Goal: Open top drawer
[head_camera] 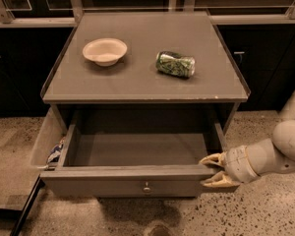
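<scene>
The top drawer [128, 186] is a grey box pulled well out from under the grey cabinet top [137, 82]. Its flat front panel carries one small round metal knob [147, 187] at centre. The inside of the box looks empty. My gripper [214, 170] is at the drawer's front right corner. Its two pale fingers are spread apart, one above and one below the panel's right end. The white arm reaches in from the right.
On the cabinet top lie a cream bowl [104, 51] and a green can [175, 64] on its side. A small blue-white packet [54, 154] sits in the gap left of the drawer. Dark cabinets stand behind. The floor is speckled stone.
</scene>
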### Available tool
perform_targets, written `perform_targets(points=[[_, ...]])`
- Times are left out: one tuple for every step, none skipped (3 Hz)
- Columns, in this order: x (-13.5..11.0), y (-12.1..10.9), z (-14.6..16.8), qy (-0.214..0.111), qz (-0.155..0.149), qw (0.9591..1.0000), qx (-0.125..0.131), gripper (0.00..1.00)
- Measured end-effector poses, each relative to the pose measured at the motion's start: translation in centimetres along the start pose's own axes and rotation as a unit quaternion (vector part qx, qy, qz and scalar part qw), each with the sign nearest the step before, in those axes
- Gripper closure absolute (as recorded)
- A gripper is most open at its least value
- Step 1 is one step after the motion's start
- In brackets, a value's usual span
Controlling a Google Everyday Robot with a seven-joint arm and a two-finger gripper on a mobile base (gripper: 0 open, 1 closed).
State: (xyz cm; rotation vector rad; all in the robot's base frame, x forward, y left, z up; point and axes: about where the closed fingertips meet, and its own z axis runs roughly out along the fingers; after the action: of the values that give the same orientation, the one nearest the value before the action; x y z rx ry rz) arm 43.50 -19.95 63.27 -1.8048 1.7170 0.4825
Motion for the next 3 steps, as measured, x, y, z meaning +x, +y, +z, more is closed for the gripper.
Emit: perform_targets(points=[[0.0, 0.0, 0.0, 0.0, 0.0, 1.0, 0.0, 0.58], [0.0, 0.0, 0.01, 0.0, 0.0, 1.0, 0.0, 0.35], [0.0, 0.0, 0.01, 0.0, 0.0, 1.0, 0.0, 0.12]])
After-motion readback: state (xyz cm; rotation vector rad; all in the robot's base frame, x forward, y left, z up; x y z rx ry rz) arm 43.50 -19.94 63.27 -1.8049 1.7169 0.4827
